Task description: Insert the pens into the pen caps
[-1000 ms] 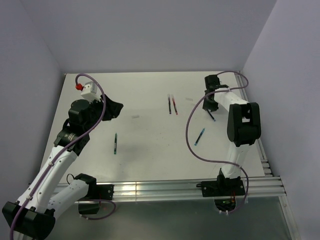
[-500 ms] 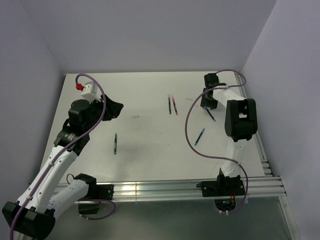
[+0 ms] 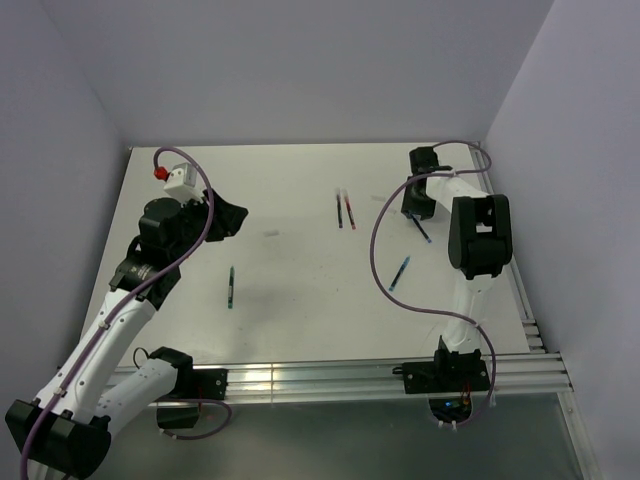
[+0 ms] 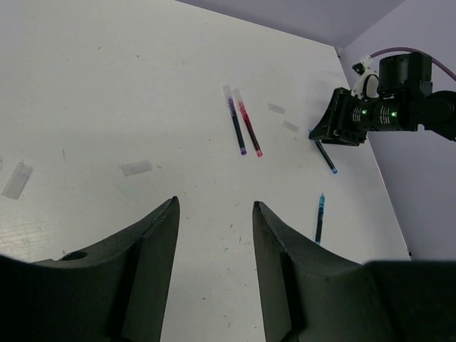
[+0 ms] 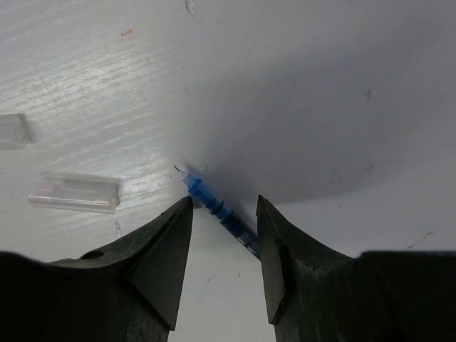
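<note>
Dark blue and very thin, the pen (image 5: pixel 203 194) lies flat on the white tabletop (image 5: pixel 320 85) and runs slantwise through the gap of the right gripper (image 5: pixel 224 203). Its jaws stand spread on either side of the barrel and pinch nothing. Because the pen crosses the gap at an angle, a closing pinch would likely twist it or roll it out, and a barrel this slim could slip or end up gripped crooked, its tip aimed badly for a narrow tube. The clear cap (image 5: pixel 75 194) just beyond the tip is light and loose; a brush from a jaw would probably skate it away. A second cap (image 5: pixel 11 132) is cut off by the frame's left edge.

The left gripper (image 4: pixel 214 221) hangs above the tabletop with jaws spread and bare.

The caps are the only containers. Nearest the left arm, two (image 4: pixel 135 167) (image 4: pixel 16 179) lie empty. Farther out, a light blue pen (image 4: pixel 320 217) and a green-tipped pen (image 3: pixel 231 287) lie bare. Beyond them, a purple-blue pen (image 4: pixel 236 128) and a red pen (image 4: pixel 248 132) lie side by side with pale far ends, perhaps caps already fitted, though I cannot tell.
</note>
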{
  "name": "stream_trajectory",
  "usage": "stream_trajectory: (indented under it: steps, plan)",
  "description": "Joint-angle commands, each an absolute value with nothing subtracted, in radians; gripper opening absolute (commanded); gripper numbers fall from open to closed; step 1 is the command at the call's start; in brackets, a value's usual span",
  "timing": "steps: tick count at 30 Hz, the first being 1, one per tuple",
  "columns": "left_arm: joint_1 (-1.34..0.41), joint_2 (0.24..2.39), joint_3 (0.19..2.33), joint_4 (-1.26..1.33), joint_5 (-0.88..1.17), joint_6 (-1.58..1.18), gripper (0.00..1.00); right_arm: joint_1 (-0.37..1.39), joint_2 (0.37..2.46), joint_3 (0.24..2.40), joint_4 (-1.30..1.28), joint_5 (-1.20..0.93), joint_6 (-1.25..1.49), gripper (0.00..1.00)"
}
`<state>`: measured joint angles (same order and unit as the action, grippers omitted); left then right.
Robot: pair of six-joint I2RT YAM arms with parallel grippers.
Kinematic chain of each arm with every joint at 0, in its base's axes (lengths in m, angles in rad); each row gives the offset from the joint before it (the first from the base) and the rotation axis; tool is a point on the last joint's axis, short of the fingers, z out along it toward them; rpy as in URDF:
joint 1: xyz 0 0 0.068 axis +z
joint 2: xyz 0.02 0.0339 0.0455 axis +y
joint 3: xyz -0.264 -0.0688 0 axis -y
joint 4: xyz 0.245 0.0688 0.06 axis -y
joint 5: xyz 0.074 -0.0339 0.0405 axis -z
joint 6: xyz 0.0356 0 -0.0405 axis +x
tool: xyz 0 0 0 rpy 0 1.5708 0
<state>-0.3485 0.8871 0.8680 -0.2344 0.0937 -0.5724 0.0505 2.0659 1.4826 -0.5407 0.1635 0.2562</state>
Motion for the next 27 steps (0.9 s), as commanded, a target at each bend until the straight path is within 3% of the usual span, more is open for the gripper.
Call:
stream_trajectory:
  steps: [1, 5, 8, 15, 18, 19, 22, 27]
  plan:
    - [-0.353, 0.888, 0.890, -0.209, 0.115, -0.575, 0.51, 0.037, 2.079, 1.526, -0.529, 0.157, 0.245, 0.49]
    - [-0.353, 0.894, 0.890, -0.206, 0.120, -0.578, 0.50, 0.029, 2.077, 1.517, -0.528, 0.132, 0.253, 0.46]
    - [-0.351, 0.894, 0.890, -0.206, 0.120, -0.578, 0.50, 0.025, 2.072, 1.511, -0.528, 0.121, 0.258, 0.35]
    - [-0.351, 0.893, 0.890, -0.206, 0.117, -0.577, 0.50, 0.023, 2.062, 1.490, -0.529, 0.097, 0.264, 0.25]
    - [-0.351, 0.896, 0.890, -0.204, 0.123, -0.580, 0.50, 0.023, 2.056, 1.479, -0.528, 0.087, 0.267, 0.15]
    - [-0.351, 0.897, 0.890, -0.203, 0.126, -0.580, 0.50, 0.023, 2.054, 1.477, -0.528, 0.090, 0.270, 0.07]
    - [-0.351, 0.902, 0.890, -0.203, 0.133, -0.581, 0.49, 0.025, 2.051, 1.473, -0.528, 0.090, 0.270, 0.00]
    - [-0.351, 0.902, 0.888, -0.196, 0.143, -0.584, 0.50, 0.025, 2.040, 1.462, -0.528, 0.120, 0.284, 0.00]
